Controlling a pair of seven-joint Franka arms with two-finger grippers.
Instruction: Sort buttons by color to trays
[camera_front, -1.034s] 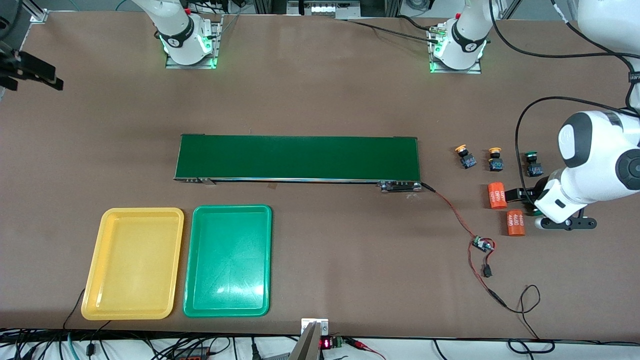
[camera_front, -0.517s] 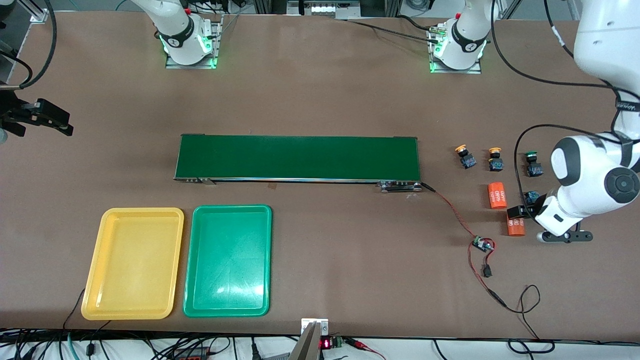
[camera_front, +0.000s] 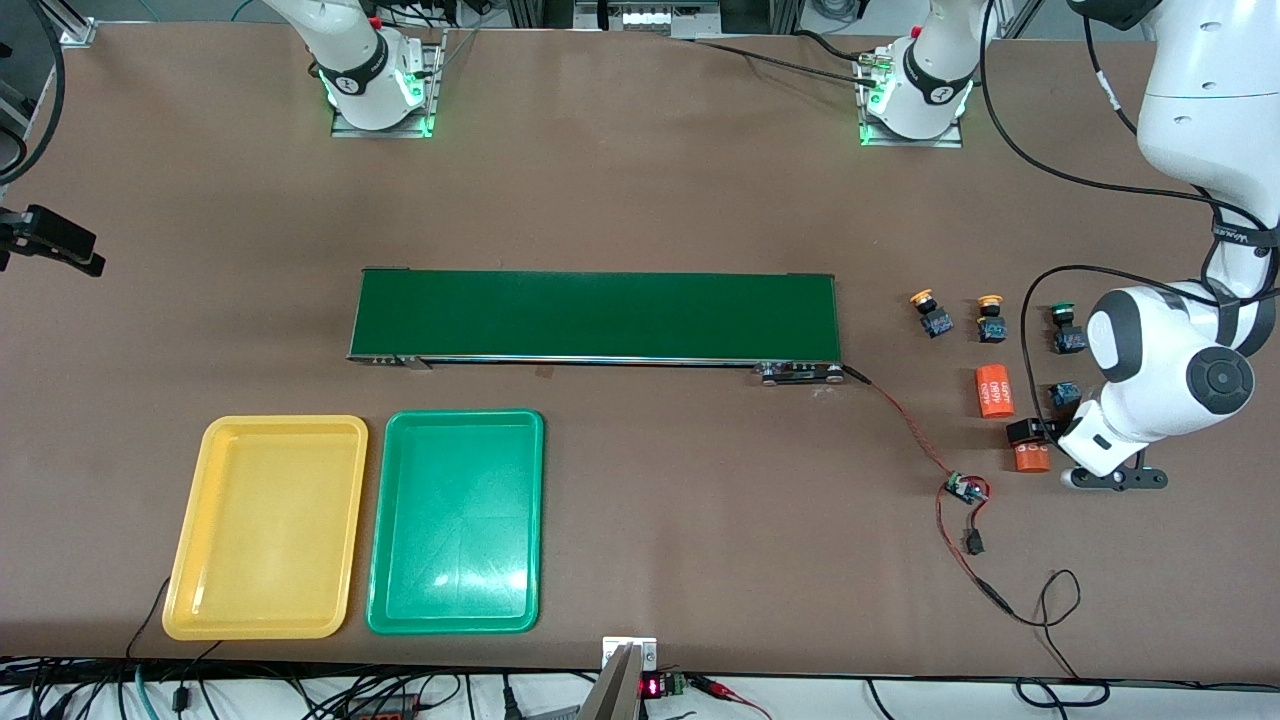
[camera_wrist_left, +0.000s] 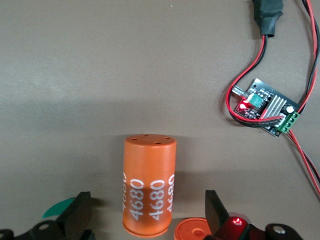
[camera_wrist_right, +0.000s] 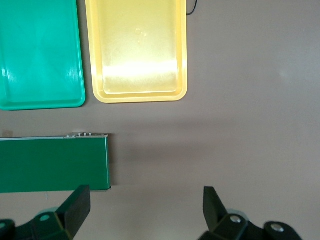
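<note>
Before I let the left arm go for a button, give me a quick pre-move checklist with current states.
1. Left gripper open: ok; its fingers stand wide apart.
2. Left gripper lined up on a button: not ok; it is over an orange cylinder, and a second orange cylinder lies ahead of it.
3. Buttons free to pick: ok for the two yellow-capped buttons and one green-capped button; the fourth button is partly hidden by the arm.
4. Yellow tray and green tray ready: ok, both hold nothing.
5. Right gripper out of the way: ok, open, over bare table near the conveyor belt end.

Fourth button (camera_front: 1064, 393) and nearer orange cylinder (camera_front: 1032, 459) half hidden under the left arm (camera_front: 1160, 385).
</note>
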